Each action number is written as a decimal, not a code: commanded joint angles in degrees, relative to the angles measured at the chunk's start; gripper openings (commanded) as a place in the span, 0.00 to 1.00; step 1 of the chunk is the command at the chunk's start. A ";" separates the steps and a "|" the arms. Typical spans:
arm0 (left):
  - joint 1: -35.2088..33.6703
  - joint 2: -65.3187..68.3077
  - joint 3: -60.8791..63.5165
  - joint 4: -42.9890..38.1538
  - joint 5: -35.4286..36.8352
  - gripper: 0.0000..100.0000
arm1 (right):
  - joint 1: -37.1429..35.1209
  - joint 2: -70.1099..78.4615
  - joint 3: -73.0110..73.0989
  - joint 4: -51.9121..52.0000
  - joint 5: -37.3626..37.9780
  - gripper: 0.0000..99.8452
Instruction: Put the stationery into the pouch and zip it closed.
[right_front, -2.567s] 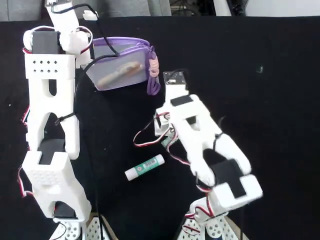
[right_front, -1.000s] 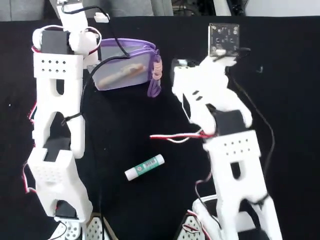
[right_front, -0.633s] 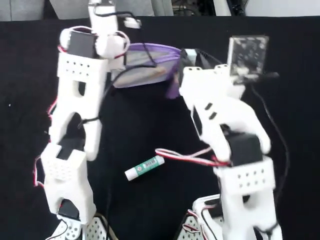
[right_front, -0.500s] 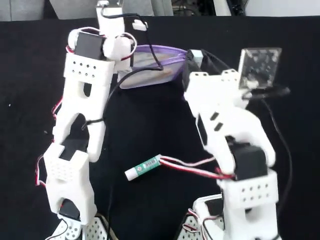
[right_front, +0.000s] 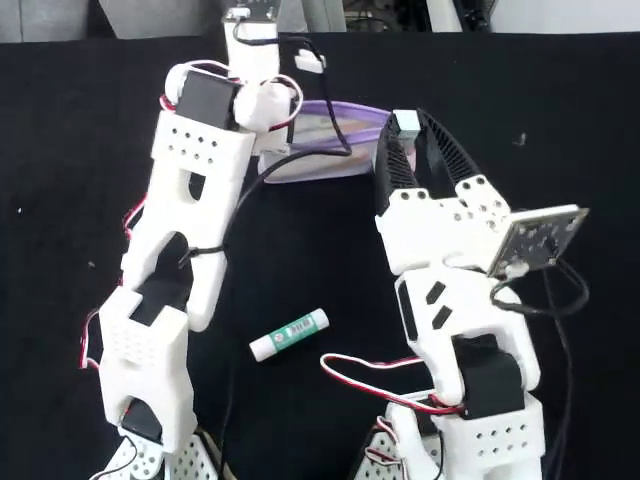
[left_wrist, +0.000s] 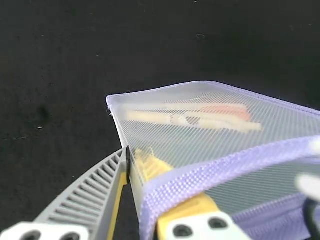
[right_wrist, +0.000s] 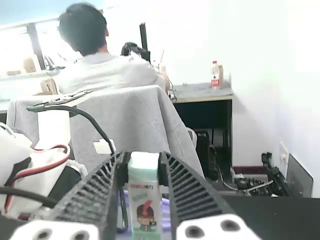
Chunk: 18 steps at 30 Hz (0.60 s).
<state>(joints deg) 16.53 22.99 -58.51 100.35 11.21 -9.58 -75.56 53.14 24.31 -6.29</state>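
Pouch (right_front: 325, 150): clear mesh, purple trim, mouth open, one end pinched in my left gripper (left_wrist: 129, 162). Orange and cream pens (left_wrist: 200, 117) lay inside it. Eraser stood upright, clamped in my right gripper (right_wrist: 142, 165) at the pouch's other end. Glue stick (right_front: 289, 334), white with green label, lay flat well apart from the pouch, toward my bases.

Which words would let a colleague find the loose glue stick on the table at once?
On the black table, look low between the left arm and the right arm, near their bases. There a small white glue stick with a green label lies flat, touched by nothing; an eraser stands clamped in the right gripper beside the purple pouch.
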 joint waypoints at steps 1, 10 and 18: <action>3.21 -0.79 -2.07 0.53 0.88 0.03 | 0.62 -0.92 4.00 -9.23 0.26 0.01; 2.86 -0.79 -0.75 0.53 0.88 0.03 | -3.34 -0.40 8.04 -19.08 -0.79 0.01; 2.77 -0.79 -0.66 0.53 0.88 0.03 | -1.93 11.56 9.63 -27.69 -0.79 0.01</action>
<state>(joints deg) 18.64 22.99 -58.51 100.35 11.30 -12.22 -70.73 63.08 1.45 -7.08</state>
